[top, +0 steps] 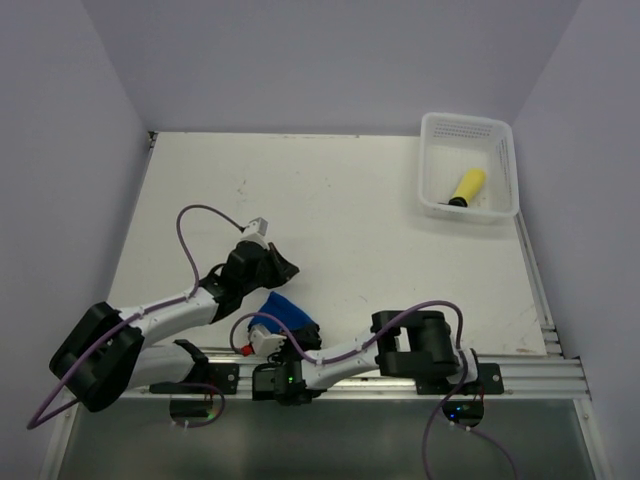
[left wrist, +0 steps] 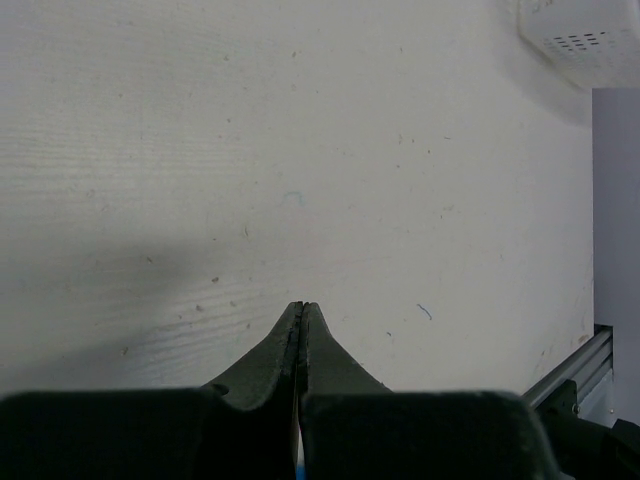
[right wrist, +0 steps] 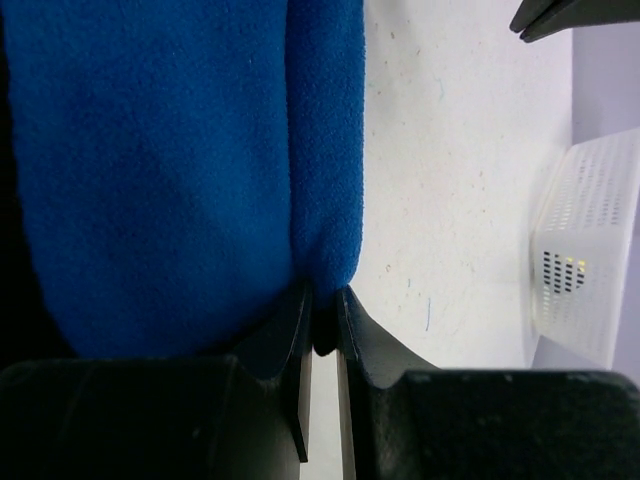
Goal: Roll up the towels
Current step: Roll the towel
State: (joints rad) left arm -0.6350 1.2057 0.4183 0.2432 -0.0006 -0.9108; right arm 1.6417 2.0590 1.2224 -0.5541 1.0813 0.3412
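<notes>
The blue towel (top: 283, 307) lies bunched on the table near its front edge, between the two arms. In the right wrist view it (right wrist: 170, 150) fills the left half, folded over on itself. My right gripper (right wrist: 323, 300) is shut on the lower edge of that fold; in the top view it (top: 292, 340) sits just below the towel. My left gripper (top: 288, 267) is shut and empty just beyond the towel, its tips (left wrist: 302, 306) over bare table. The yellow towel (top: 467, 186) lies rolled inside the white basket.
The white perforated basket (top: 432, 160) stands at the table's back right; it also shows in the left wrist view (left wrist: 585, 30) and the right wrist view (right wrist: 585, 250). An aluminium rail (top: 530, 375) runs along the front edge. Purple walls enclose the table.
</notes>
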